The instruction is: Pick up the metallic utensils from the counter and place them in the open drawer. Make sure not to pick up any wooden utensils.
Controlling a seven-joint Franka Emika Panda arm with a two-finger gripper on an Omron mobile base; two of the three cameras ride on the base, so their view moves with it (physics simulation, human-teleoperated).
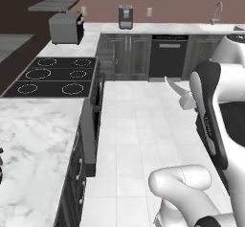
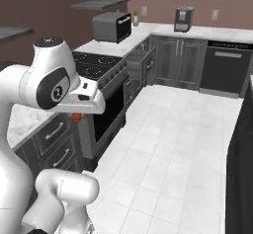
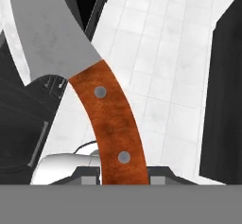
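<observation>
1. In the hand view, a knife with a broad silver blade and a curved orange-brown handle set with two metal rivets (image 3: 111, 124) fills the centre and upper left of the frame. Its handle runs down between the two small dark finger tips of the two-finger gripper (image 3: 124, 171) at the bottom edge.
2. The jaws are clamped on the handle's lower end, so the knife is lifted clear of any surface. White floor tiles and dark cabinet fronts show past the blade.
3. In the right base view, a small patch of orange shows under the white hand at centre left. It is probably the same handle, though too little shows to be sure.
4. The large white marble counter with grey veining (image 1: 33, 140) lies at the lower left of the left base view, below the black stovetop (image 1: 52, 75). No other utensil on it can be made out from here.
5. The wide shallow dark grey open drawer (image 2: 142, 59) juts from the charcoal cabinets in the upper middle of the right base view, just beyond the stove.
6. Judging by this, the carry step is in hand: one metallic utensil is gripped and not yet placed.
7. The next move calls for bringing the knife over the drawer's opening, lowering it inside, and only then parting the jaws.
</observation>
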